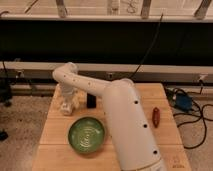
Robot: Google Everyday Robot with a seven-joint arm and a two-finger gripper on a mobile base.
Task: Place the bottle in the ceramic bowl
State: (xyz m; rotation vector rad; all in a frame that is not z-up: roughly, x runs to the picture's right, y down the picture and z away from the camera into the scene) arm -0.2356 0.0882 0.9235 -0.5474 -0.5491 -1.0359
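View: the camera view, looking down on the desk from its front edge.
Desk [165, 145]: pale wooden planks, standing on a speckled floor.
My arm [125, 120]: white and thick. It comes in at the lower right, crosses the middle of the desk, bends at an elbow over the back left corner and turns downward from there.
Pincer [67, 104]: at the back left of the desk, pointing down and low over the wood, just left of a dark block.
Pincer opening: I cannot tell how wide it stands.
Pincer hold: I cannot tell whether it grips or touches anything; its lower end shows only as one pale mass against the planks.
Bottle: I cannot tell it apart from that pale mass at my pincer. It is not lying in the bowl.
Bowl [86, 135]: green and round, with ring marks inside. It sits on the front left part of the desk, nearer the camera than my pincer and apart from it. Its right rim lies just beside my arm.
Dark block [91, 100]: small, black and upright, partly under my arm.
Red-brown thing [156, 116]: small and long, lying on the right side of the desk, well apart from the bowl.
Cables [192, 117]: black, looping on the floor to the right of the desk.
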